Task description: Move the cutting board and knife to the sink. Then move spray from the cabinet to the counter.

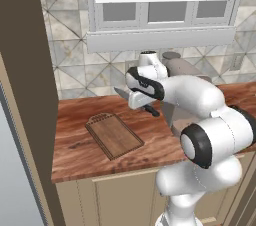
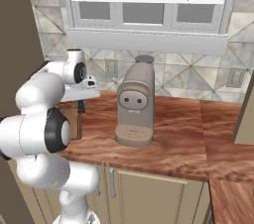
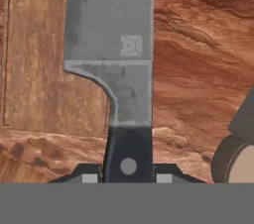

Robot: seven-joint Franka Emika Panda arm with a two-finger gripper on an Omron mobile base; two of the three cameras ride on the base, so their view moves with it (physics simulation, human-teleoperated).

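Hand (image 3: 128, 177) pinching the black handle of the knife (image 3: 111, 44), one finger tip on either side; the grey blade runs straight ahead in the hand view, lifted above the tabletop (image 3: 198, 69). In the left base view the hand (image 1: 150, 108) hangs over the tabletop (image 1: 75, 145), knife tip (image 1: 118, 91) showing behind the wrist, only part of the rest hidden by the arm. Cutting board (image 1: 114, 135) lies flat on the tabletop, nothing on it, ridged end toward the wall. Coffee machine (image 2: 135, 105) stands just beside the hand on the tabletop, largely covered by the arm in the left base view.
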